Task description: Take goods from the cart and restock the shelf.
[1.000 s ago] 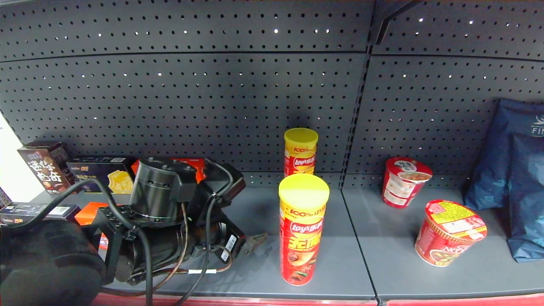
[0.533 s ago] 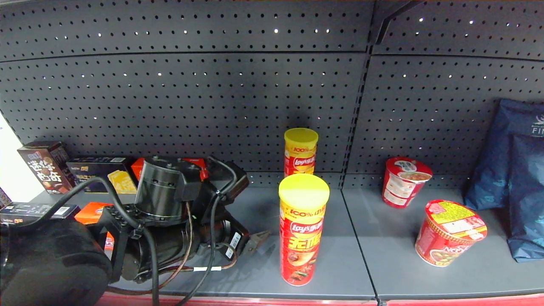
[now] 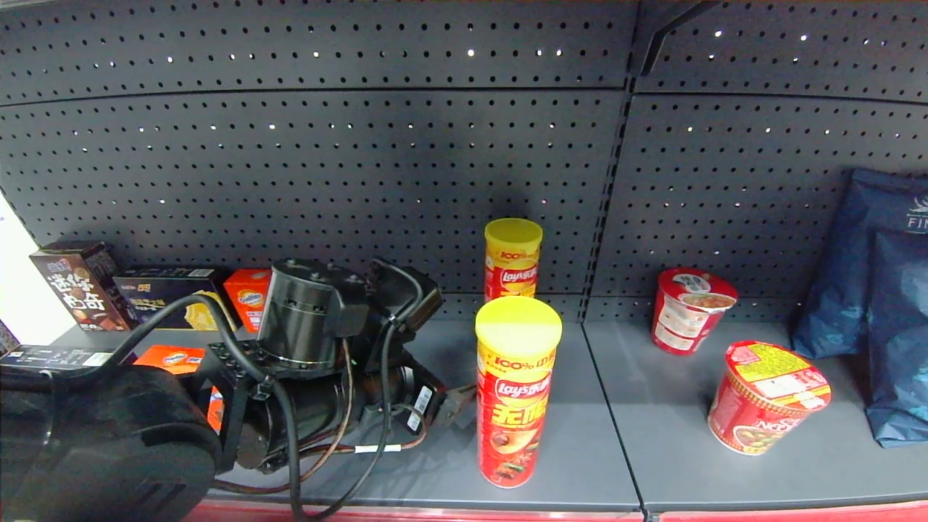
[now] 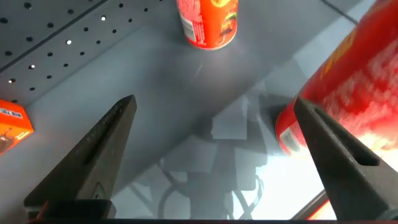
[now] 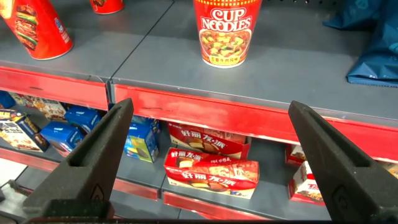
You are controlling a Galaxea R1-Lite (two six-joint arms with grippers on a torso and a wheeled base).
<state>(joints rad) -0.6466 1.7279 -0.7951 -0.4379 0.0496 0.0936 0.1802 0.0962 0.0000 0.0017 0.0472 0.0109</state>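
My left arm lies low on the grey shelf (image 3: pixel 580 464), left of centre. Its left gripper (image 3: pixel 460 402) stands open just left of the front chip can (image 3: pixel 516 391), a red tube with a yellow lid. In the left wrist view the left gripper (image 4: pixel 214 102) holds nothing, with the front chip can (image 4: pixel 354 93) beside one finger and the rear chip can (image 4: pixel 208 22) farther off. The rear chip can (image 3: pixel 512 259) stands against the pegboard. My right gripper (image 5: pixel 210 104) is open and empty in front of the red shelf edge (image 5: pixel 249 115), below a cup of noodles (image 5: pixel 225 31).
Two noodle cups (image 3: pixel 767 397) (image 3: pixel 689 301) and dark blue bags (image 3: pixel 877 304) occupy the shelf's right half. Snack boxes crowd the left: a brown box (image 3: pixel 76 284), a dark box (image 3: pixel 163 290), orange boxes (image 3: pixel 249 297) (image 3: pixel 170 357). Blue and red boxes (image 5: pixel 211 168) stand on the lower shelf.
My left arm has slid to the right along the shelf, bringing its open gripper close to the front chip can and uncovering the orange box at the back.
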